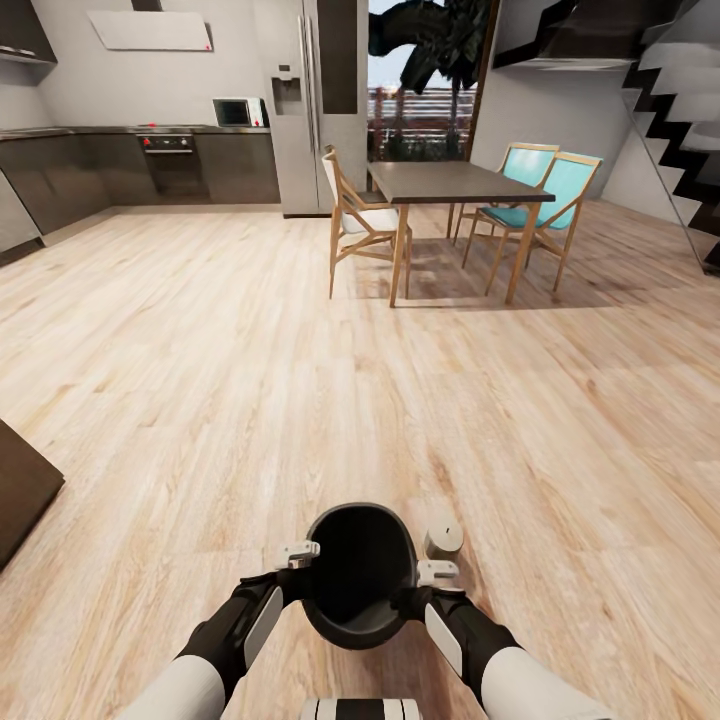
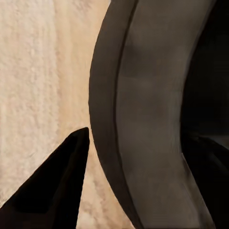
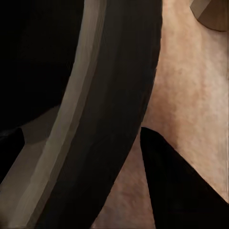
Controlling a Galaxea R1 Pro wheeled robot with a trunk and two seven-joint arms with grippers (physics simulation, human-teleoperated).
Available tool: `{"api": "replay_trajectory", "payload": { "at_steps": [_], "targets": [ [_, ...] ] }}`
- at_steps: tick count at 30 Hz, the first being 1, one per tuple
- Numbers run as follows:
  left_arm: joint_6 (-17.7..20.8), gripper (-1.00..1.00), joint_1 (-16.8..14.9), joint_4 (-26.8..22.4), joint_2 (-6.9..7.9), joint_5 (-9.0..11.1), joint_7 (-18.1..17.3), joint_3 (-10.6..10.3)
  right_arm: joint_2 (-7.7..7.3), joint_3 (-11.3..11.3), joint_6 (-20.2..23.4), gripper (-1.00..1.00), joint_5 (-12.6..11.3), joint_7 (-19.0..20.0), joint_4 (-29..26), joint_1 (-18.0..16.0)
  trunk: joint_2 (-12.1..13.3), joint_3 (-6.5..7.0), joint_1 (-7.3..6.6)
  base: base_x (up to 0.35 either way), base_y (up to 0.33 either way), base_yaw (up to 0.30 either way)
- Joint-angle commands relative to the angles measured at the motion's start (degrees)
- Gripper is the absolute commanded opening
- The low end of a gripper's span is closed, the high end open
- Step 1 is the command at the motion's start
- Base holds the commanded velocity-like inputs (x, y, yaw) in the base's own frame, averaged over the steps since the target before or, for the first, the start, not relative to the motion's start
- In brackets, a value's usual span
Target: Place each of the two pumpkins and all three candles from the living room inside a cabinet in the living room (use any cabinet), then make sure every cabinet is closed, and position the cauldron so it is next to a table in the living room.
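I hold a dark grey cauldron (image 1: 360, 575) low in front of my trunk, above the wooden floor. My left gripper (image 1: 297, 565) is shut on its left rim and my right gripper (image 1: 432, 585) on its right rim. In the left wrist view the left gripper (image 2: 138, 136) has one dark finger on either side of the cauldron rim (image 2: 143, 95). The right gripper (image 3: 81, 131) straddles the rim (image 3: 114, 95) the same way. A pale candle (image 1: 443, 540) stands on the floor just past the right gripper, and its edge (image 3: 212, 12) shows beyond the rim. The pumpkins are out of view.
A dark dining table (image 1: 455, 180) with a white chair (image 1: 360, 220) and two teal chairs (image 1: 545, 200) stands ahead to the right. Grey kitchen units (image 1: 140, 165) and a fridge (image 1: 320, 100) line the back wall. A dark-brown wooden corner (image 1: 20, 490) juts in at the left edge. Stairs (image 1: 680, 100) rise far right.
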Motion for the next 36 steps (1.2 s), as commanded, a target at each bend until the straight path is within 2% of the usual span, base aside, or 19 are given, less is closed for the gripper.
{"api": "replay_trajectory", "payload": {
  "at_steps": [1, 34, 36],
  "targets": [
    [0.32, -1.00, 0.00, -0.10, 0.04, 0.34, 0.39, -0.22, 0.00, 0.57, 0.29, -1.00, -1.04, -0.46, -0.07, 0.03, -0.01, -0.05, 0.00, 0.000, 0.000, 0.000],
    [0.27, -1.00, 0.02, -0.10, 0.04, 0.33, 0.13, -0.22, 0.00, 0.58, 0.27, -1.00, -1.04, -0.46, -0.07, 0.04, -0.01, -0.05, 0.00, 0.000, 0.000, 0.000],
    [0.27, -1.00, 0.01, -0.10, 0.04, 0.33, 0.12, -0.22, 0.00, 0.56, 0.25, -1.00, -1.04, -0.46, -0.07, 0.04, 0.01, 0.39, -0.05, 0.000, 0.000, 0.000]
  ]
}}
